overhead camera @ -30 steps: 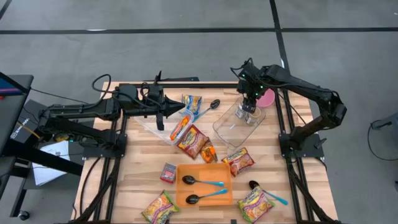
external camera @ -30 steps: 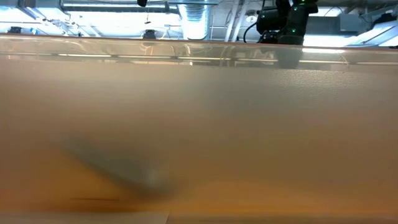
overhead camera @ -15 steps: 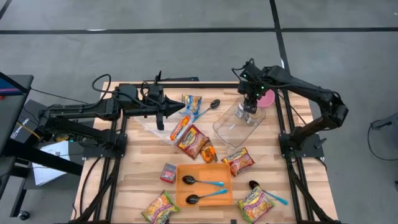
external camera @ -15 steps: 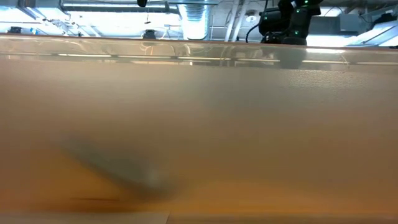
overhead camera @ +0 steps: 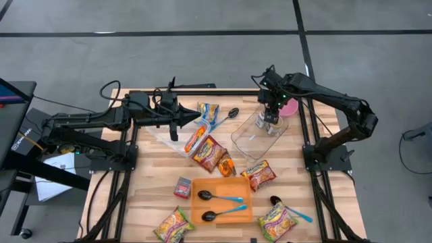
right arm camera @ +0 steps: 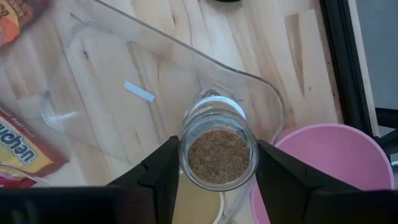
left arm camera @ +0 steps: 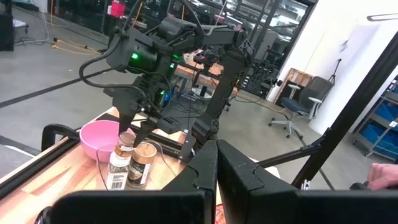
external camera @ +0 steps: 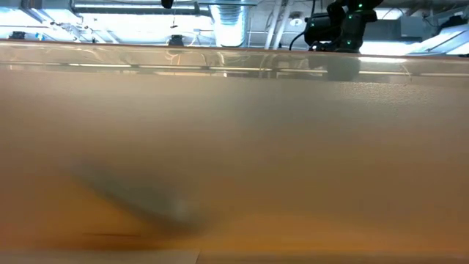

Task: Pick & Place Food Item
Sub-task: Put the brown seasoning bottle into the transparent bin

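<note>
A glass spice jar (right arm camera: pixel 217 152) with brown granules stands upright in a clear plastic container (overhead camera: pixel 253 138) at the table's far right. My right gripper (right arm camera: pixel 217 163) is over it, pointing steeply down and shut on it. In the left wrist view the same jar (left arm camera: pixel 119 167) has a white label. A second jar with a brown lid (left arm camera: pixel 142 163) stands right beside it. A pink bowl (overhead camera: pixel 290 106) sits just beyond them. My left gripper (overhead camera: pixel 177 128) waits at the far left, held level above the table, fingers shut and empty. My right gripper pinches the jar's upper part (right arm camera: pixel 185 158) between its two fingers, one on each side of the glass. The fingers (left arm camera: pixel 127 124) come from above, pointing steeply down. The jar is upright. I cannot tell whether its base still rests on the clear container.
Noodle packets (overhead camera: pixel 209 154) (overhead camera: pixel 260 174) (overhead camera: pixel 174 225) (overhead camera: pixel 278 221) lie across the table's middle and near edge. An orange tray (overhead camera: pixel 202 183) holds two spoons. Another clear tray (overhead camera: pixel 169 135) lies below my left gripper. A blurred orange surface (external camera: pixel 234 161) fills most of the low view.
</note>
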Robot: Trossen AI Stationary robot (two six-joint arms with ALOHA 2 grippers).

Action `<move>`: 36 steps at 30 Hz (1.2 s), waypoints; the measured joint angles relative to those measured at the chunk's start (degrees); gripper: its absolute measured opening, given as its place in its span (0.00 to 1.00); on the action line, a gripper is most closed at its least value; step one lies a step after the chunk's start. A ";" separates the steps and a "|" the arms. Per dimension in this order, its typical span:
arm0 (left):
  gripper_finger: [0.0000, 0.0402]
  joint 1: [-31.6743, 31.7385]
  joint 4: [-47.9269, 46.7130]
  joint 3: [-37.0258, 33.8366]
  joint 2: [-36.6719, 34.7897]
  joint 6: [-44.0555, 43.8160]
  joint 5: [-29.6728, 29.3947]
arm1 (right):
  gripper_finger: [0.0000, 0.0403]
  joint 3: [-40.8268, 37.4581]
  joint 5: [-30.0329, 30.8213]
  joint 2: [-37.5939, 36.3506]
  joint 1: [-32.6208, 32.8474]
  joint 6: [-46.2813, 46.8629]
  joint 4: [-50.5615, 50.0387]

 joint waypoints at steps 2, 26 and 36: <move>0.01 0.00 0.00 0.00 0.00 -0.02 -0.17 | 0.42 0.00 -0.02 0.00 -0.45 -0.29 0.14; 0.01 -0.02 0.00 0.00 0.00 -1.09 -0.92 | 0.42 0.00 -1.49 0.07 -1.49 -1.49 0.30; 0.01 -0.02 -0.02 0.00 0.00 -1.07 -0.92 | 0.42 0.00 -1.51 0.07 -1.87 -2.36 -0.14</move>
